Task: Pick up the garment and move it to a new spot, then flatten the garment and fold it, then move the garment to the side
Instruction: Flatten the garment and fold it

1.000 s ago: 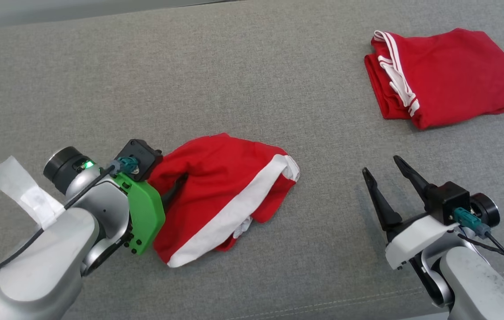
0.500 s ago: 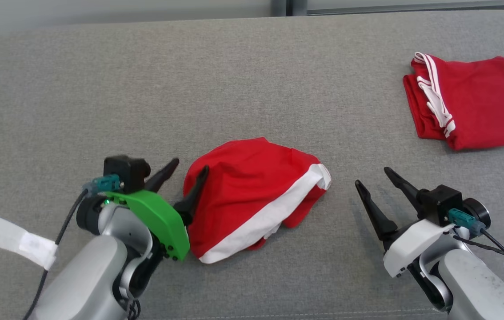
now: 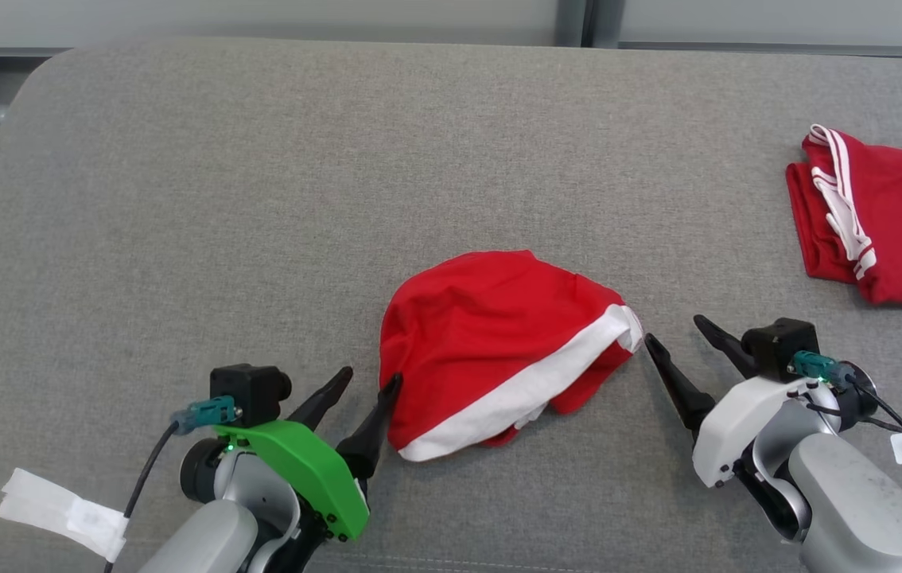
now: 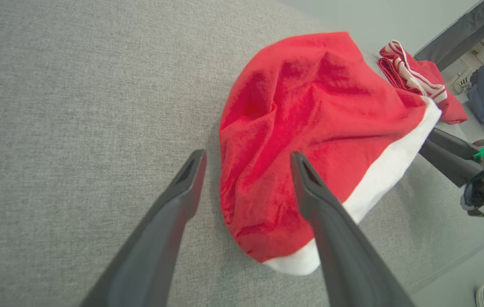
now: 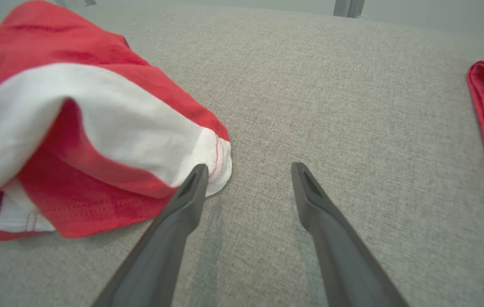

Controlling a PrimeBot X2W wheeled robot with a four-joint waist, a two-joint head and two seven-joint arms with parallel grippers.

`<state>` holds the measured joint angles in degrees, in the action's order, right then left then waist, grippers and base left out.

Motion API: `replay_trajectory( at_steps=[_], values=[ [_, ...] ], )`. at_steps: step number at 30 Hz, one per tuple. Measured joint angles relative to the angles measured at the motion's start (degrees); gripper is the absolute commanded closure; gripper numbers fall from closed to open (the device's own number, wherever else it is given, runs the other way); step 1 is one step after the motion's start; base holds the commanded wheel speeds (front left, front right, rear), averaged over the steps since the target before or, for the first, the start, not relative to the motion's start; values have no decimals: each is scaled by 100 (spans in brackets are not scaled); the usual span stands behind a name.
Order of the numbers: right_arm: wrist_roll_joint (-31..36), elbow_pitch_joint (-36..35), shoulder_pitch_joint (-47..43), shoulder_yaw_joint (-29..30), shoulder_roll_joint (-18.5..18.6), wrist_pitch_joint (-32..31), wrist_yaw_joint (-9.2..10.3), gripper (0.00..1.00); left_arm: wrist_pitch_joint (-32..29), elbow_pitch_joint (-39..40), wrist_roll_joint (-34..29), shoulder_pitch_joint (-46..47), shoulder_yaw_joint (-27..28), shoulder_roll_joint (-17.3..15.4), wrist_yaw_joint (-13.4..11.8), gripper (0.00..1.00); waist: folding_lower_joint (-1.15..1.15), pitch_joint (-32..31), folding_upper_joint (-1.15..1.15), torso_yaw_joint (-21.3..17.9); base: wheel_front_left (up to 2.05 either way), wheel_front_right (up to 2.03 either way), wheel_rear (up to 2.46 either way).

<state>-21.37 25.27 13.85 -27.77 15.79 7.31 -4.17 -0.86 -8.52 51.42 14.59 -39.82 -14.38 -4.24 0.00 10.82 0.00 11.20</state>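
The crumpled red garment with a broad white band (image 3: 499,342) lies heaped at the lower middle of the head view on the grey woven fabric surface (image 3: 260,199), and neither arm holds it. I judge it is set down and flattening is the step in hand. My left gripper (image 3: 372,374) sits at the heap's lower left edge, fingers spread wide and empty. In the left wrist view the red hem lies between them, so I would ease forward and low until the cloth is well inside before closing. My right gripper (image 3: 673,329) is also wide open and empty, with one fingertip just beside the white band's right end, and the stitched corner shows in the right wrist view. I would slide it a little left to straddle that corner. The fold looks layered there, so I would take only the top edge, then draw both arms apart. A folded red garment with white stripes (image 3: 888,231) lies well apart at the right edge, so I would keep the spread short of it.
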Motion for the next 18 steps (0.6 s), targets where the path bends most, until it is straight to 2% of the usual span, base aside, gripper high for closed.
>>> replay_trajectory(
  at_steps=[10, 18],
  values=[
    [-38, 434, 254, -121, -156, -82, -98, 0, 149, 45, 59, -105, 15, 13, -19, 0, 0, 78, 0, 308, 0, 0, 0],
    [-37, 678, 349, -268, -210, -83, -181, 0, 151, 133, 59, -236, 37, -83, -56, 0, 0, 53, 0, 331, 0, 0, 0]
  ],
)
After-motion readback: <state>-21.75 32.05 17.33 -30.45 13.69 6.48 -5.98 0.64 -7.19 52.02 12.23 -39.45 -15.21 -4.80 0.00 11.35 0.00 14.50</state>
